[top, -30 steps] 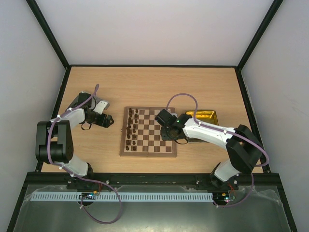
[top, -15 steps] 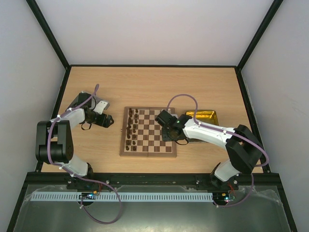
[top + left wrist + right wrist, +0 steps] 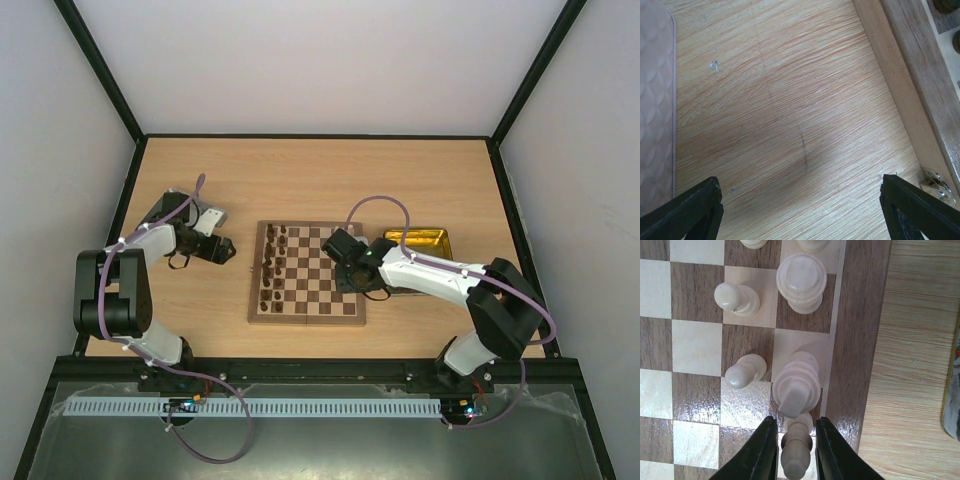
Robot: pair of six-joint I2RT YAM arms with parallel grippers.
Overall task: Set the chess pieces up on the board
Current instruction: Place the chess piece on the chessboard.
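Note:
The board (image 3: 322,276) lies mid-table, with dark brown chess pieces (image 3: 272,265) along its left columns. My right gripper (image 3: 352,268) is at the board's right edge. In the right wrist view it (image 3: 796,422) is slightly open around a slim cream piece (image 3: 796,455) standing upright on an edge square by the brown border (image 3: 860,315). Other cream pieces stand just beyond it: a tall one (image 3: 797,385), a wide one (image 3: 801,280) and two pawns (image 3: 744,371). My left gripper (image 3: 225,250) is open and empty over bare table (image 3: 800,200), left of the board's edge (image 3: 920,75).
A shiny gold tin tray (image 3: 420,240) sits right of the board; its rim shows in the right wrist view (image 3: 952,390). A pale quilted pad (image 3: 655,100) lies left of my left gripper. A small metal clasp (image 3: 935,179) is on the board's side.
My right gripper has stayed in place at the board's right edge. The left arm has not moved.

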